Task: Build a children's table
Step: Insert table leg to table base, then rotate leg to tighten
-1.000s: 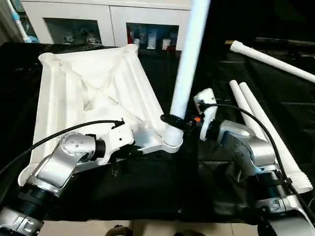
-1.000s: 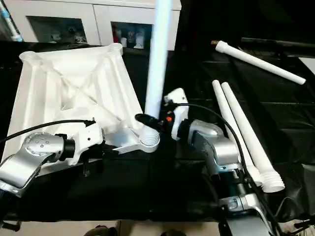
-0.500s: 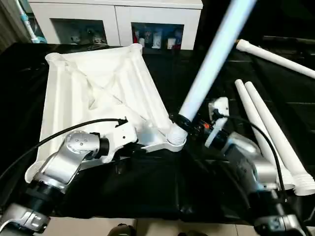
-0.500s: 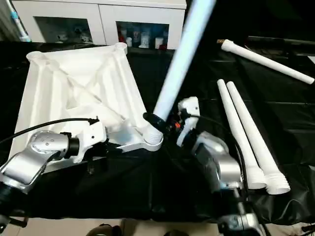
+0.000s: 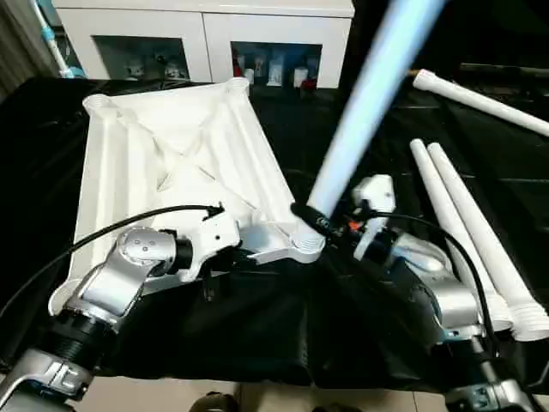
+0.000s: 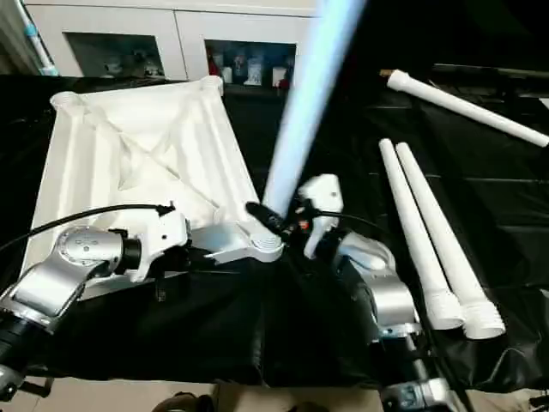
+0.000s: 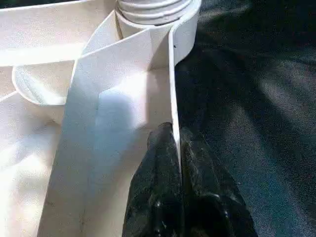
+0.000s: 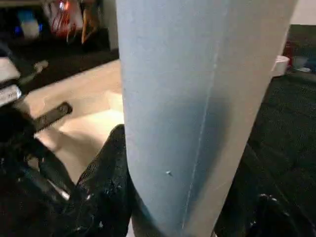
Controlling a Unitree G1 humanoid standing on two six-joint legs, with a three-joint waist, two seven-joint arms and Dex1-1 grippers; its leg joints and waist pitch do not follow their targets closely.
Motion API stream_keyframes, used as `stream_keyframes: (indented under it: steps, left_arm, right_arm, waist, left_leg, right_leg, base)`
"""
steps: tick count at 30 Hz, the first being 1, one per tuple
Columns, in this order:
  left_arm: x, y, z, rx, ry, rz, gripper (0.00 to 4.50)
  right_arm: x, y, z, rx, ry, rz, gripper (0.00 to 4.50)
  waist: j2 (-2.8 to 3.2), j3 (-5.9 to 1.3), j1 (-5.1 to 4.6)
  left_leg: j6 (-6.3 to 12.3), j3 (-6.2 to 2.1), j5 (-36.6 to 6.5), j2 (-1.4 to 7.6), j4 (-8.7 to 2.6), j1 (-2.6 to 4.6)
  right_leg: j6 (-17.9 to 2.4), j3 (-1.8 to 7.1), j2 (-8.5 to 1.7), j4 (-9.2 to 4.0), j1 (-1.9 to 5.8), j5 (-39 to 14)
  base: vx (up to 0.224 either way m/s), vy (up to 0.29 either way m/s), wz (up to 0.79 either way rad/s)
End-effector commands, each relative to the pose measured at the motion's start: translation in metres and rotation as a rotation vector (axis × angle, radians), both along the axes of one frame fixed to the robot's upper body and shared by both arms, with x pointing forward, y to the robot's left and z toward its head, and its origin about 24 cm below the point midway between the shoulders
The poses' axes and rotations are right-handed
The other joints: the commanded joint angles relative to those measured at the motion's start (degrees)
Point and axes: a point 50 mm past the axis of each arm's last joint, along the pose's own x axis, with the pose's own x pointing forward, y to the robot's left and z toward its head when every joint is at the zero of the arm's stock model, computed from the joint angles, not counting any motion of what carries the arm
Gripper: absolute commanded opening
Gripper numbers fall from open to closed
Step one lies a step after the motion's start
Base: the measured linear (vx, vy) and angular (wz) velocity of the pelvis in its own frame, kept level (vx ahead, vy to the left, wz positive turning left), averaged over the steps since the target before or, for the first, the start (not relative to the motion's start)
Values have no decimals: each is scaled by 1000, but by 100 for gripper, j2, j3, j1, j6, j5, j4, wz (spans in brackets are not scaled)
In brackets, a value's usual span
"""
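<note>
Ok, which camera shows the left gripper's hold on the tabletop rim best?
The left wrist view: the left gripper pinches the tabletop rim wall, one finger on each side. In the eye views the left arm's white wrist covers that contact.

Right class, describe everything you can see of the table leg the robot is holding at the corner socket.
The held leg is a long, smooth white tube that looks like plastic. It leans away from upright, its top running out of the head views. Its ribbed lower end sits in the round corner socket of the upturned table top. The right gripper is clamped round it just above the socket. The left gripper pinches the top's edge wall beside that socket.
</note>
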Motion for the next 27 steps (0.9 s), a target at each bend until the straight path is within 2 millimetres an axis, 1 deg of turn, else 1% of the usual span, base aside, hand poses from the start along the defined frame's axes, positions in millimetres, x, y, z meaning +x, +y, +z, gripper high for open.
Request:
stream_keyframes:
  steps: [1, 5, 6, 8, 9, 10, 12, 13, 14, 15, 16, 18, 20, 23, 25, 27]
  left_arm:
    - [4, -2, 2, 28, -25, -4, 0]
    - [3, -3, 1, 29, -23, -7, 0]
    - [3, -3, 1, 29, -23, -10, 0]
    - [3, -3, 0, 31, -21, -13, 0]
    - [3, -3, 0, 32, -21, -14, 0]
    - [3, -3, 0, 31, -20, -15, 0]
    - [3, -3, 0, 31, -18, -16, 0]
    - [3, -2, 1, 31, -17, -17, 0]
    - [4, -2, 1, 32, -16, -17, 0]
    - [4, -2, 1, 31, -14, -18, 0]
    - [4, -2, 1, 31, -14, -18, 0]
    - [5, -1, 2, 26, -10, -19, 0]
    - [5, -1, 2, 26, -9, -19, 0]
    - [6, 1, 3, 26, -6, -20, 0]
    - [5, 2, 2, 27, -4, -21, 0]
    - [4, 4, 2, 36, 4, -29, 0]
  right_arm:
    - [-13, 2, -42, -105, 205, 27, 183]
    - [-13, 3, -43, -127, 218, 50, 183]
    - [-13, 4, -43, -131, 230, 61, 183]
    - [-14, 3, -46, -141, 256, 76, 183]
    - [-15, 2, -46, -146, 264, 80, 183]
    - [-15, 2, -48, -150, 272, 82, 183]
    - [-15, 0, -51, -161, 284, 84, 183]
    - [-15, -1, -52, -166, 290, 82, 183]
    - [-15, -2, -55, -165, 301, 79, 183]
    - [-15, -3, -57, -166, 310, 74, 183]
    - [-15, -4, -57, -167, 311, 73, 183]
    - [-15, -7, -63, -170, 331, 58, 183]
    - [-15, -8, -64, -171, 335, 52, 183]
    - [-13, -10, -65, -170, 339, 38, 183]
    - [-13, -9, -65, -171, 338, 38, 183]
    - [-13, -9, -64, -172, 336, 40, 183]
  waist:
    - [35, -227, -8]
    - [24, -235, -13]
    - [29, -221, -15]
    - [18, -216, -17]
    - [20, -200, -17]
    - [19, -203, -18]
    - [15, -173, -21]
    - [15, -180, -16]
    - [11, -197, -15]
    - [7, -206, -15]
    - [6, -194, -17]
    - [7, -184, -19]
    - [6, -176, -20]
    - [-6, -152, -25]
    - [-9, -148, -21]
    - [-14, -141, -20]
  left_leg:
    - [-115, -245, -1855, 537, -588, 128]
    - [-97, -243, -1819, 536, -591, 116]
    - [-94, -242, -1827, 536, -596, 111]
    - [-92, -242, -1883, 536, -597, 119]
    - [-110, -247, -1959, 537, -601, 124]
    - [-122, -250, -1984, 539, -603, 131]
    - [-163, -256, -2135, 540, -617, 150]
    - [-177, -257, -2185, 535, -622, 172]
    - [-166, -251, -2121, 531, -624, 175]
    - [-134, -240, -1954, 536, -638, 171]
    - [-111, -230, -1890, 536, -643, 164]
    - [-116, -225, -1925, 537, -644, 168]
    - [-139, -230, -2031, 540, -652, 178]
    - [-207, -256, -2344, 544, -666, 204]
    - [-222, -273, -2405, 548, -675, 197]
    - [-211, -273, -2418, 550, -682, 205]
  right_leg:
    - [-1117, 398, -619, -603, 47, -2089]
    - [-1170, 396, -615, -587, 64, -1889]
    - [-1173, 397, -614, -591, 58, -1903]
    - [-1163, 400, -614, -602, 54, -2024]
    - [-1139, 404, -622, -617, 41, -2155]
    - [-1120, 402, -620, -618, 39, -2201]
    - [-1056, 411, -626, -650, 13, -2399]
    - [-1021, 410, -637, -669, 17, -2498]
    - [-1018, 408, -637, -672, 32, -2441]
    - [-1036, 403, -621, -666, 42, -2199]
    - [-1074, 403, -607, -657, 37, -2034]
    - [-1113, 402, -614, -657, 37, -1996]
    - [-1102, 402, -614, -667, 27, -2099]
    - [-990, 411, -632, -707, -7, -2585]
    - [-908, 418, -643, -724, -10, -2772]
    - [-858, 426, -642, -742, -34, -2830]
  base:
    - [0, 0, 0]
    - [0, 0, 0]
    - [0, 0, 0]
    - [0, 0, 0]
    - [0, 0, 0]
    - [0, 0, 0]
    - [0, 0, 0]
    - [0, 0, 0]
    - [0, 0, 0]
    - [0, 0, 0]
    - [0, 0, 0]
    - [0, 0, 0]
    - [0, 0, 0]
    - [0, 0, 0]
    - [0, 0, 0]
    - [0, 0, 0]
